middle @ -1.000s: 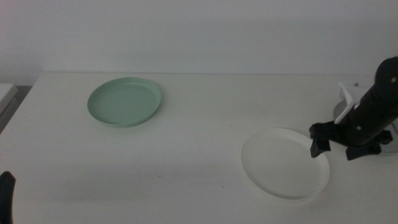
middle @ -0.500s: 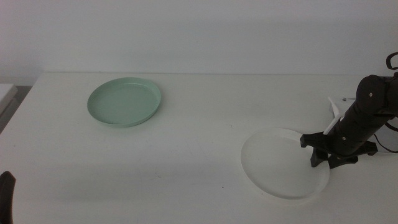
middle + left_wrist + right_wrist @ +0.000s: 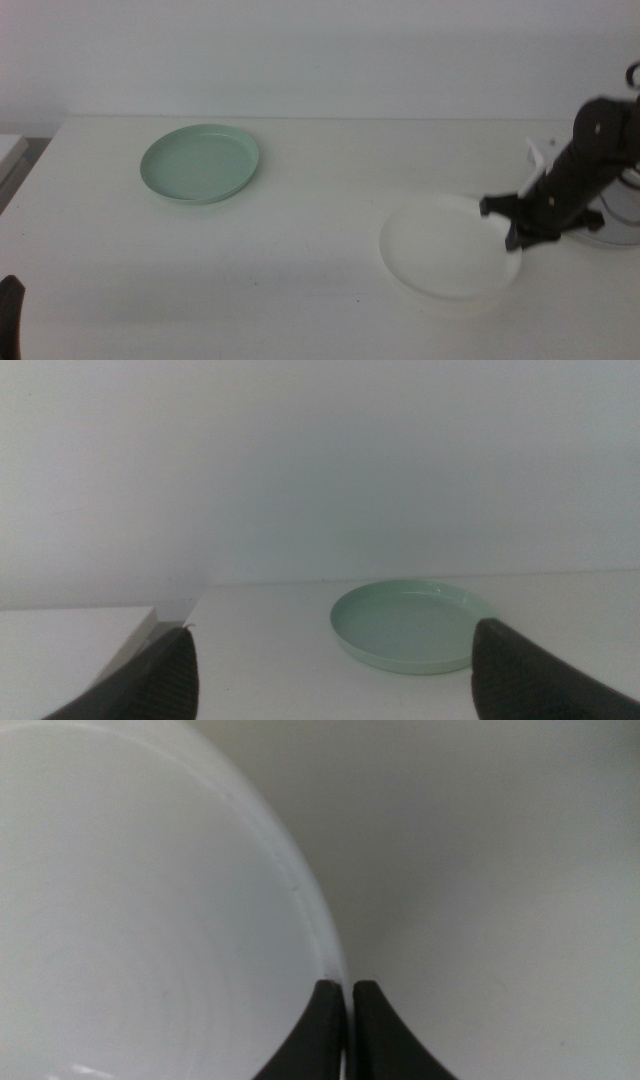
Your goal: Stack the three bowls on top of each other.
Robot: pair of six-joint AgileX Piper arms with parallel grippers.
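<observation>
The right gripper [image 3: 508,226] has its jaws pinched onto the right rim of the white bowl [image 3: 445,255], a thin edge hold suited to lifting such a shallow dish. The mint green bowl [image 3: 200,163] sits well apart at the far left, while the left gripper [image 3: 330,660] waits wide open, facing it and holding nothing.
</observation>
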